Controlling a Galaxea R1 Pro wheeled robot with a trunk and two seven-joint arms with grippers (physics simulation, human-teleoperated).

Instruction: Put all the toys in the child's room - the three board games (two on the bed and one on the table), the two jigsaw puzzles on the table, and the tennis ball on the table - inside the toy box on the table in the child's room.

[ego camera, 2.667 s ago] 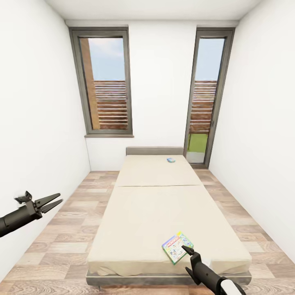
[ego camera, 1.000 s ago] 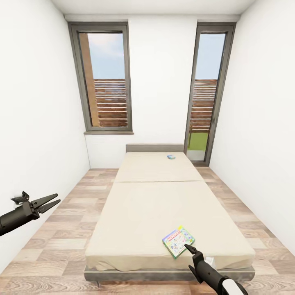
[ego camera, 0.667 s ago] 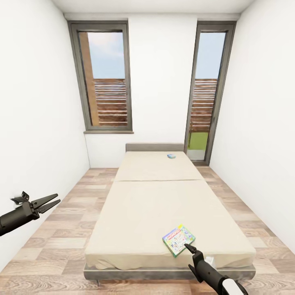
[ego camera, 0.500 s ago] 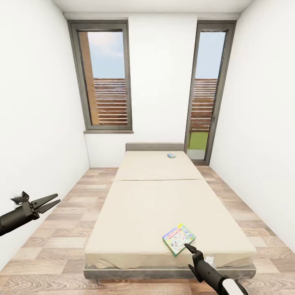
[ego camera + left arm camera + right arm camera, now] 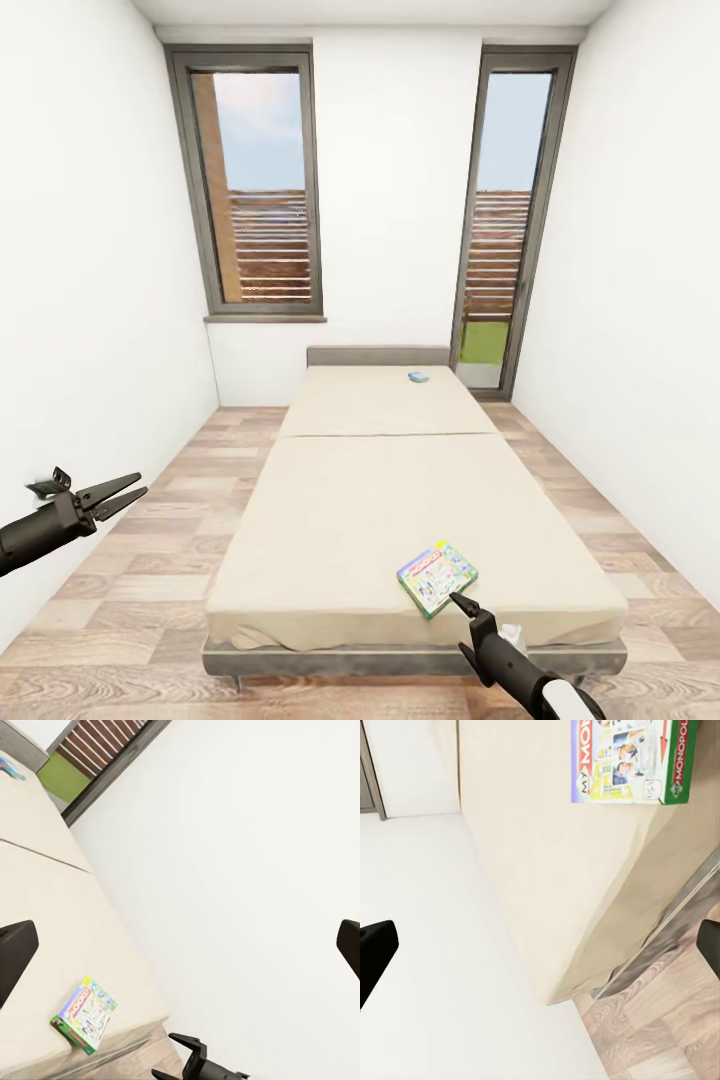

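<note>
Nearest the camera, the right gripper (image 5: 458, 603) hangs empty at the bed's (image 5: 380, 500) foot, jaw width unclear, just short of a green-bordered board game (image 5: 436, 577) lying flat by the mattress corner; the left gripper (image 5: 125, 492), slightly parted and empty, hovers over wood floor (image 5: 150, 560); far off, a small blue board game (image 5: 418, 377) rests near the headboard
</note>
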